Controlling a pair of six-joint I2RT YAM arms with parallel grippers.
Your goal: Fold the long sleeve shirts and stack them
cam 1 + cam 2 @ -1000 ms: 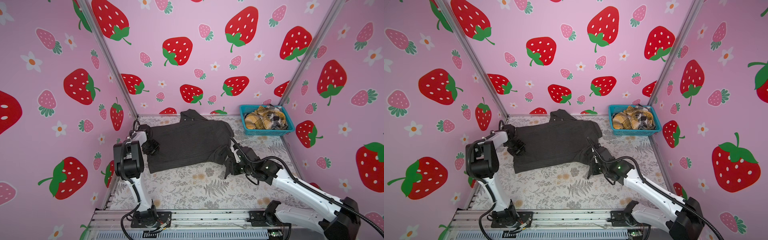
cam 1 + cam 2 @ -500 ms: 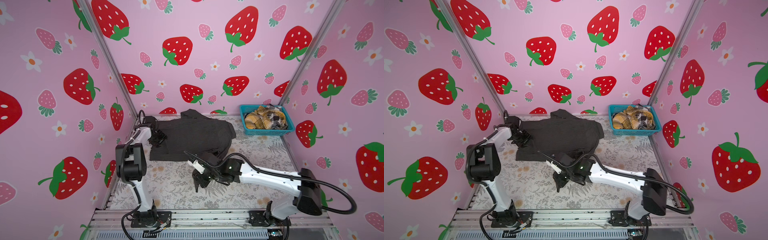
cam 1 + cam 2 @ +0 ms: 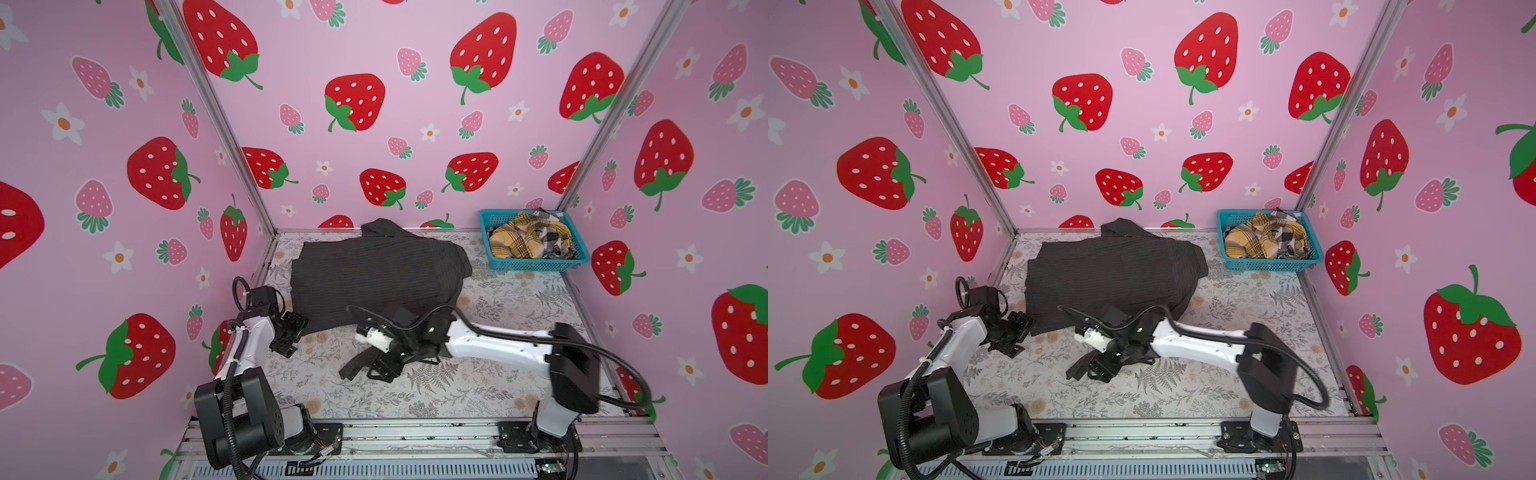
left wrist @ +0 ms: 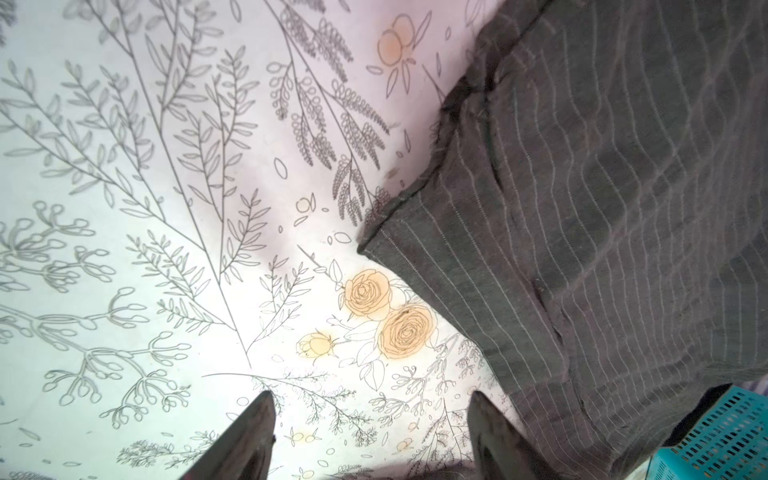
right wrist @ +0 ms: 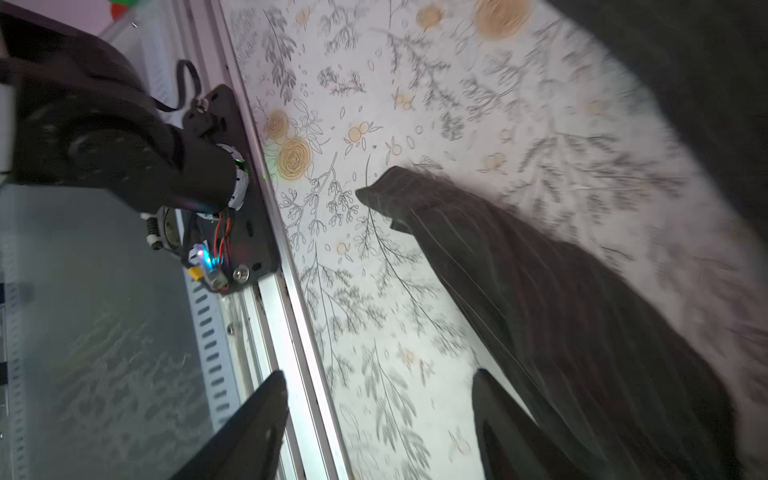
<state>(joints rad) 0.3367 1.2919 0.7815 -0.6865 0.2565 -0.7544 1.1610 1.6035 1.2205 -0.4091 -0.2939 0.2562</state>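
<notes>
Toward the back of the flowered table, the dark pinstriped shirt is lying spread out, its collar against the rear wall. One sleeve is trailing forward from it, with the cuff resting flat on the table.

The left gripper is hanging just beside the shirt's near left corner, jaws standing wide apart and gripping nothing. The right gripper is hovering over the trailing sleeve, also spread wide. The cloth is running alongside one jaw rather than being pinched between the two.

A yellow plaid shirt and a black-and-white check shirt are sitting crumpled in the teal basket at the back right corner.
</notes>
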